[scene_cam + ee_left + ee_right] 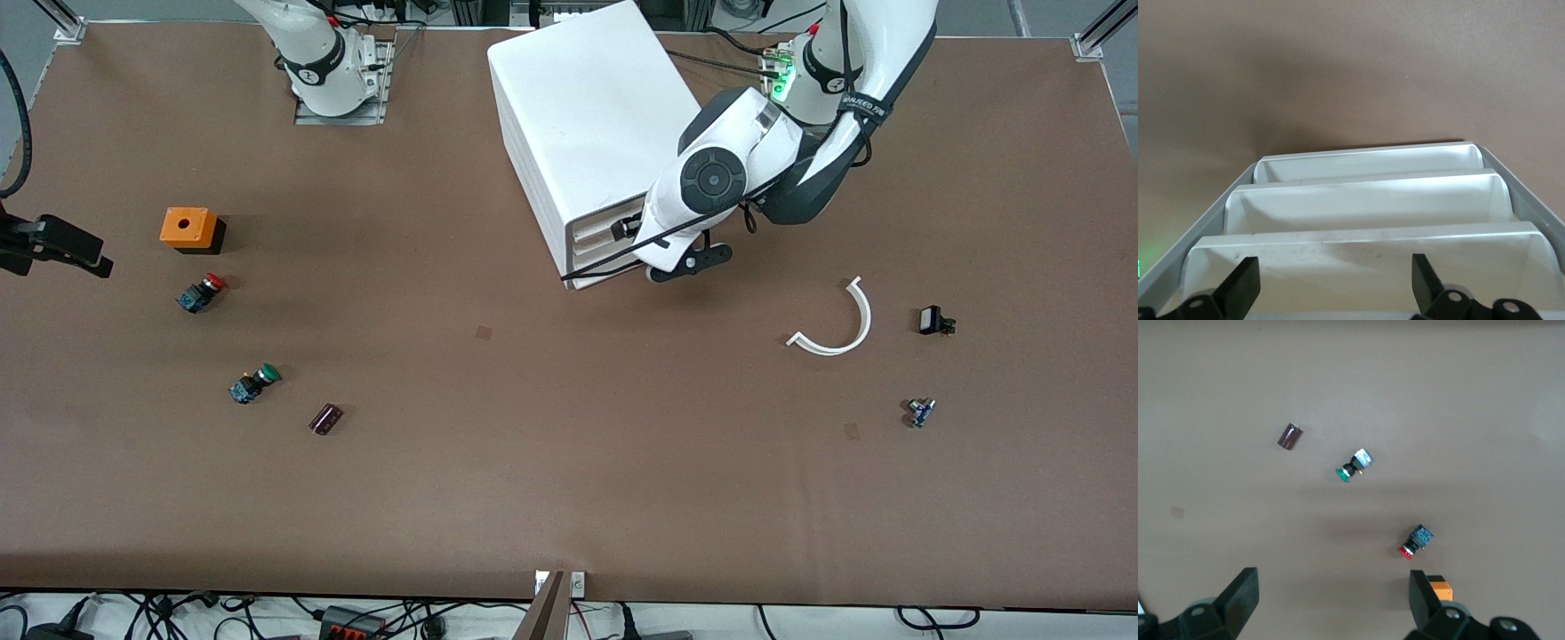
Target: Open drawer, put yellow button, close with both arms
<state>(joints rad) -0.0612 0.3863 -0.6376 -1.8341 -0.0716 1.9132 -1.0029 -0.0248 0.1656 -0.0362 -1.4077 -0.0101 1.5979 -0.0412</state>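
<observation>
The left claw (1331,283) is held spread at the cabinet's (582,116) drawer fronts (597,233) — closing appears in hand. No yellow button is seen. The right claw (1331,600), spread, waits over the surface's (533,444) right-arm end — it need not join the push.

Right tool (1331,603) spread over red button (1414,543), green button (1354,465).

left pincer (627,228) | mostly hidden by its arm | drawer (597,233) fronts partly covered (yellow button unseen)
</observation>
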